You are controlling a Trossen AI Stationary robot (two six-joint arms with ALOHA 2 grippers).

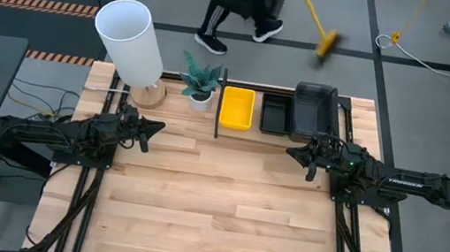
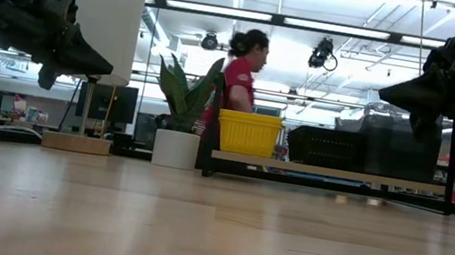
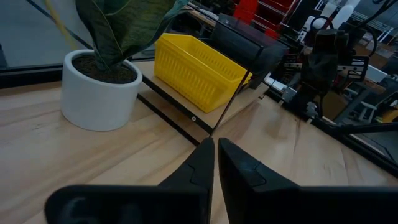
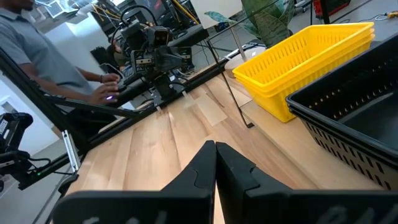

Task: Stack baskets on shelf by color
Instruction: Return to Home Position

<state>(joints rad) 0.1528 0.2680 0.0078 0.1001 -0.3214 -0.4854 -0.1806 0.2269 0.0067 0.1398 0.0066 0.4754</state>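
Observation:
The yellow baskets (image 1: 237,108) sit stacked on the left part of the black shelf (image 1: 217,129) at the table's far edge. The small black baskets (image 1: 276,114) stand in the middle and the larger dark grey baskets (image 1: 313,111) on the right. The yellow stack (image 3: 198,70) shows in the left wrist view, and yellow (image 4: 310,59) and black baskets (image 4: 354,118) in the right wrist view. My left gripper (image 1: 156,126) hovers shut above the table, left of the shelf. My right gripper (image 1: 292,152) hovers shut, just near of the grey baskets.
A white lamp shade (image 1: 130,40) on a wooden base and a small potted plant (image 1: 201,80) stand at the far left of the table. A person (image 1: 234,7) with a broom walks beyond the far edge. Bare wood (image 1: 213,205) spreads across the table's middle and near side.

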